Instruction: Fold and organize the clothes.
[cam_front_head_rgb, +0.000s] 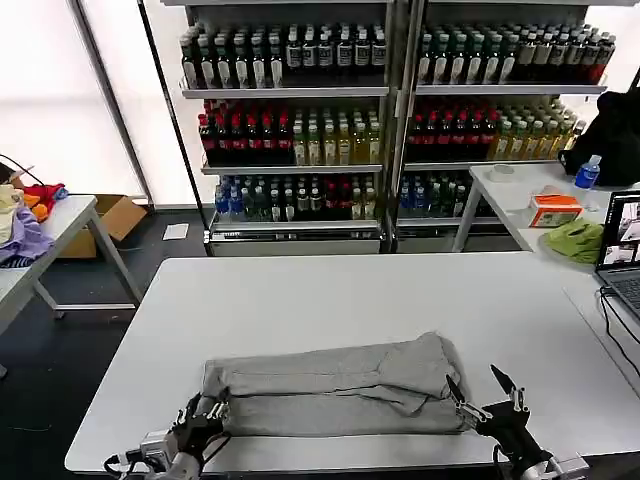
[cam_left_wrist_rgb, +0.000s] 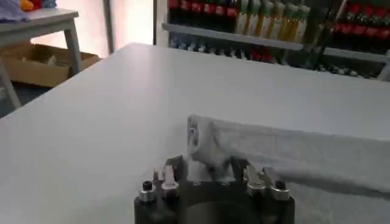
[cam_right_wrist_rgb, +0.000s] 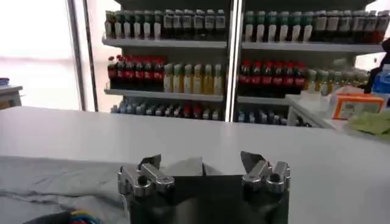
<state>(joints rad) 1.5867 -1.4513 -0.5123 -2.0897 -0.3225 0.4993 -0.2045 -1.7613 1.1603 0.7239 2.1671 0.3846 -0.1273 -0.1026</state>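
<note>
The left pincer (cam_front_head_rgb: 203, 412) sits low at the near left corner of the shirt (cam_front_head_rgb: 335, 390), and the left wrist view has the folded cloth edge between its fingers, pinched at the tips. They have only just closed on the cloth. Over on the other side, the right pincer (cam_front_head_rgb: 487, 392) stands wide apart at the shirt's near right corner, one finger (cam_front_head_rgb: 455, 392) right against the fabric's edge, the other out over bare worktop (cam_front_head_rgb: 330, 290). Nothing is clamped on that side.

Out from the pincers, the shirt lies as a long grey band across the near part of the worktop, its layers already doubled over lengthwise. A bit of coloured wiring (cam_right_wrist_rgb: 78, 215) peeks out by the right wrist. So the judgement: the first long fold looks done, and the band still wants folding end to end into a compact packet, then setting aside. With the left pincer gripping the near left corner, shifting that end of the cloth looks like the next call.

Behind the worktop, shelves of bottles (cam_front_head_rgb: 290, 140) fill the back wall.
</note>
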